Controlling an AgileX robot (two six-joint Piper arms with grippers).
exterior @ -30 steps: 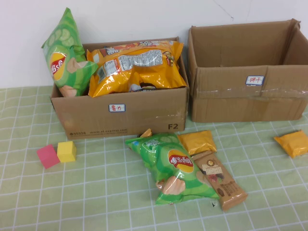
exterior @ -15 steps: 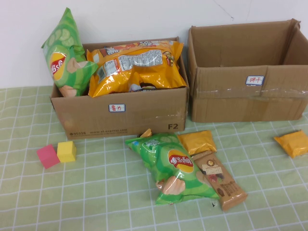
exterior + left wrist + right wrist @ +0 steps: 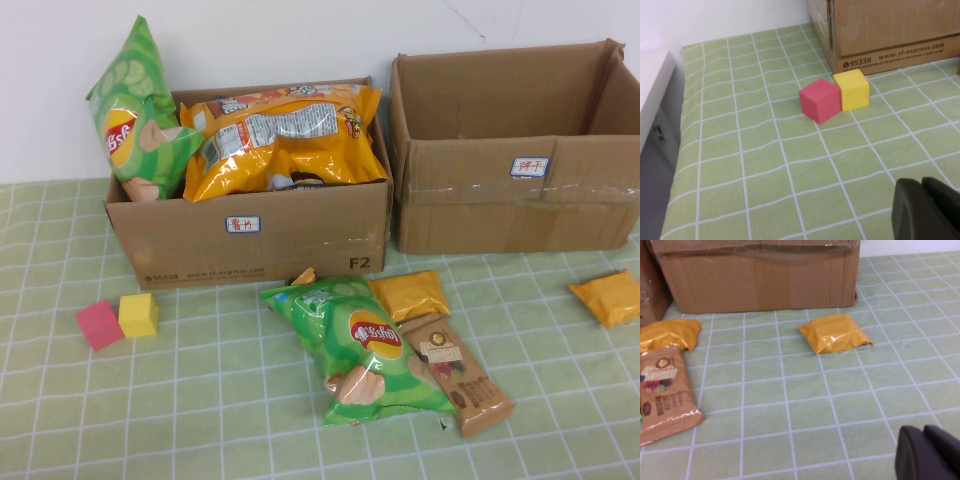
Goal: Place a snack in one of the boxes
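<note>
Evidently nothing grasped: left pincer [image 3: 927, 210] together, well above the table near counter's [image 3: 200, 420] left front corner; right pincer [image 3: 930, 452] together near right front corner, facing orange packet [image 3: 836, 333] beside empty box [image 3: 515, 150]

Only the dark matte rounded fingertips of the left gripper [image 3: 926, 210] and right gripper [image 3: 929, 452] show, pressed together, unmarked.

The high view looks down from the robot's side over the whole worktop [image 3: 200, 420] toward both boxes at the wall. The left wrist view sits lower and closer, facing the pink cube [image 3: 820, 99] and yellow cube [image 3: 852, 89], shared with the high view. The right wrist view, at like height, faces the orange packet [image 3: 835, 332] and right box [image 3: 760, 275].

The left gripper [image 3: 927, 210] and right gripper [image 3: 930, 455] each show only at a wrist view's corner.
</note>
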